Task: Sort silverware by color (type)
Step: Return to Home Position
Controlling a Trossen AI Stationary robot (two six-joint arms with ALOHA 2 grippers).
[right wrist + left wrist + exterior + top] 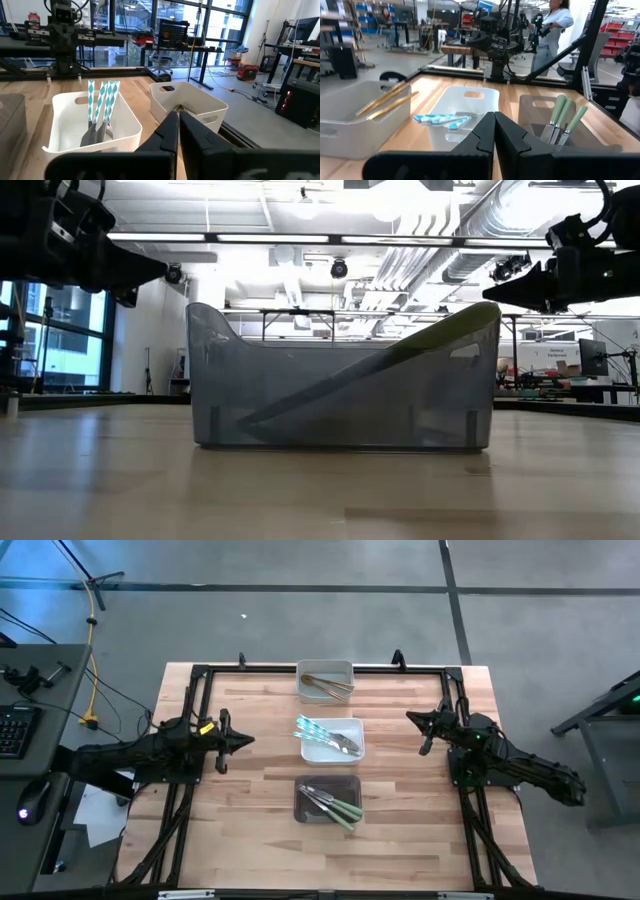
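Three bins stand in a row down the table's middle. The far bin [326, 681] holds gold metal pieces [387, 100]. The middle white bin [333, 740] holds light-blue striped-handled pieces [101, 100], whose handles lean on its rim. The near grey bin [328, 800] holds green-handled pieces [566, 117], with handles leaning up against its wall. My left gripper [248, 739] hovers left of the middle bin, shut and empty. My right gripper [410, 718] hovers right of the bins, shut and empty.
Bare wood lies on both sides of the bin row. A dark metal frame [200, 674] borders the table. A person [554, 25] stands beyond the table in the room. A desk with keyboard [15, 730] sits off the table's left.
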